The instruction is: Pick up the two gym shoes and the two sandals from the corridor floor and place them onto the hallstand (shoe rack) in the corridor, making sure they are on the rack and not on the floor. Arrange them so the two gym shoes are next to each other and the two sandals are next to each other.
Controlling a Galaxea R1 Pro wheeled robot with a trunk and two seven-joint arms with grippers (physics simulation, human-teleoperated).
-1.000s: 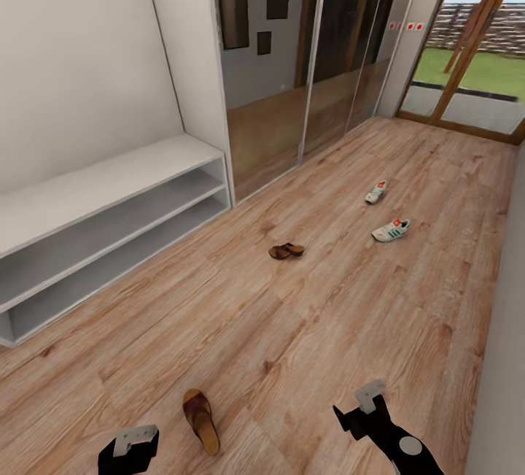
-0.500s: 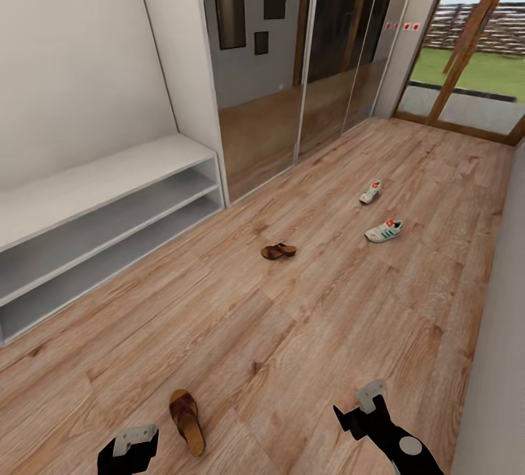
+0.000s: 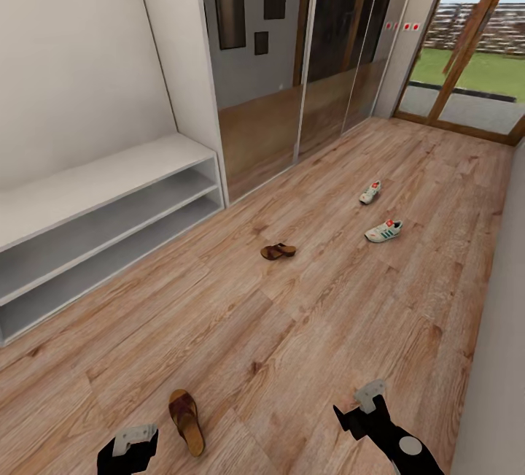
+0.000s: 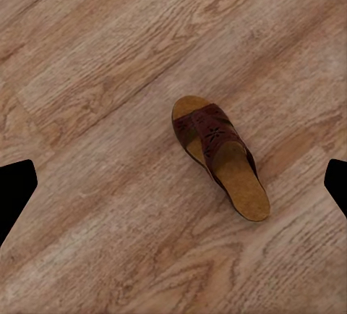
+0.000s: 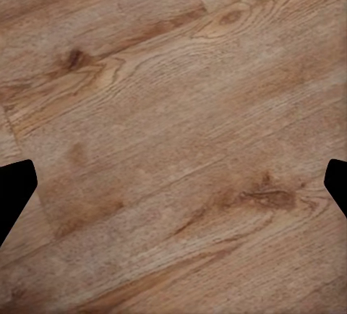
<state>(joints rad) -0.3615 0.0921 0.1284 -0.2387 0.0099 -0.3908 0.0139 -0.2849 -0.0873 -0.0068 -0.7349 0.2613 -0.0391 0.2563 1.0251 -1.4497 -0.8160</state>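
The two gym shoes [image 3: 370, 192] [image 3: 383, 230] lie apart on the corridor floor [image 3: 306, 329] at the far right, white with green stripes. One brown sandal [image 3: 278, 250] lies mid-floor. The other sandal [image 3: 186, 420] lies close, just right of my left gripper [image 3: 130, 446]. The left wrist view shows this sandal [image 4: 220, 156] on the planks below, my left gripper [image 4: 173, 184] open wide and above it. My right gripper [image 3: 362, 408] hangs open over bare floor [image 5: 173, 140]. The light-grey hallstand [image 3: 109, 176] stands along the left wall, its flat top and two shelves bare.
Mirrored sliding doors [image 3: 321, 59] run along the left wall past the hallstand. A glass door [image 3: 474, 74] to a garden closes the far end. A pale wall [image 3: 503, 358] bounds the right side. Wide floor lies between the shoes.
The camera swung slightly a second ago, shifting the whole picture left, then held still. The shoes, sandals and both grippers keep their places.
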